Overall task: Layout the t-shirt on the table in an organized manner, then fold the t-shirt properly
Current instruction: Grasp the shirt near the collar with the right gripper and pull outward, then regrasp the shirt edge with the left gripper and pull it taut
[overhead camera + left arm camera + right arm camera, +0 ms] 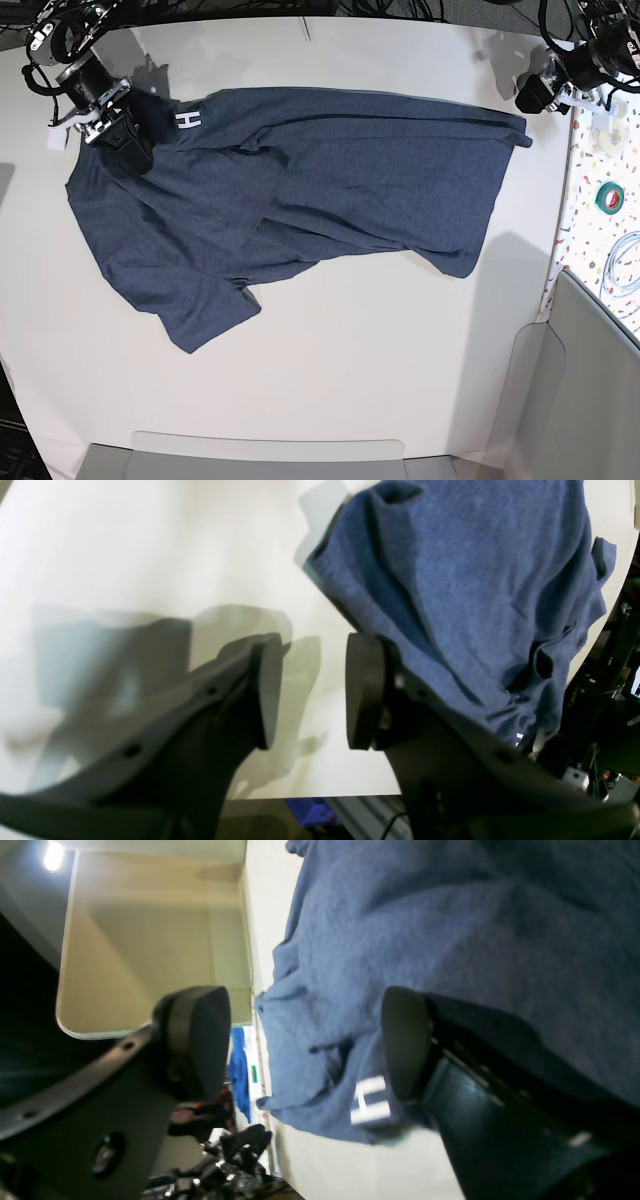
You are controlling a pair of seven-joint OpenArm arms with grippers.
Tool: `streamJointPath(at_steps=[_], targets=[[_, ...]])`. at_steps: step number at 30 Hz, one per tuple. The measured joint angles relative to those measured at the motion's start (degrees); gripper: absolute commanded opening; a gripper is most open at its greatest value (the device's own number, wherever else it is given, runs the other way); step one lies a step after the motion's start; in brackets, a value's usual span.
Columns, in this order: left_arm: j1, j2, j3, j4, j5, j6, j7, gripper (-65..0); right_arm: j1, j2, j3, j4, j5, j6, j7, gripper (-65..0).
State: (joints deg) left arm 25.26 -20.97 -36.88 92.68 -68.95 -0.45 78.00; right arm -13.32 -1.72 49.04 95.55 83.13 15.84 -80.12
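So the t-shirt (pixel 300 190) is lying mostly spread across the far half of the white tabletop (pixel 380 370), long way running side to side in the base view. It's flat-ish but not tidy: there's a fold of cloth doubled over along the far edge, a bunch of creases running through the middle, and one sleeve (pixel 205 310) sticking out toward the near side. A single white letter H (pixel 187 120) peeks out near the far corner on the base view's left; the rest of the print is hidden.

My right jaws (pixel 305 1045) are up at that same corner, spread wide with nothing between them. One finger (pixel 407 1040) sits over the cloth right by the H, the other finger (pixel 197 1040) hangs out past the shirt's edge. That second one isn't touching the fabric; can't tell if the one by the H actually is.

My left jaws (pixel 314 690) are over at the opposite end, at the far corner on the base view's right. They're parted about halfway and empty, bare tabletop showing through the gap. The shirt's edge is just beside one of the pads (pixel 365 690), not in between them.

Off to the side there's a speckled strip (pixel 590 180) with a green tape roll (pixel 609 197) on it.
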Motion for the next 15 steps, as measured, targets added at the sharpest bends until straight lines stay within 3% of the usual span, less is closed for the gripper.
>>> streamJointPath(at_steps=[2,4,9,15], targets=[[-0.04,0.0,0.0,0.0,-0.02,0.0,0.0,-43.6,-1.22,0.61,0.09,0.35,0.11,0.02,0.0,-21.6],[-0.15,-0.02,0.0,0.0,0.0,0.0,-0.02,-43.6,-1.86,0.9,0.22,0.35,-0.26,0.0,-0.04,-29.6],[-0.09,0.02,-0.02,1.07,0.17,0.04,0.0,-44.0,-1.99,1.55,0.15,0.9,-3.28,-0.09,-0.04,-64.3],[0.48,-0.22,-0.52,16.28,-0.15,0.0,-0.13,-56.7,-1.11,2.51,0.13,4.2,-15.58,-0.04,-0.22,-65.0]])
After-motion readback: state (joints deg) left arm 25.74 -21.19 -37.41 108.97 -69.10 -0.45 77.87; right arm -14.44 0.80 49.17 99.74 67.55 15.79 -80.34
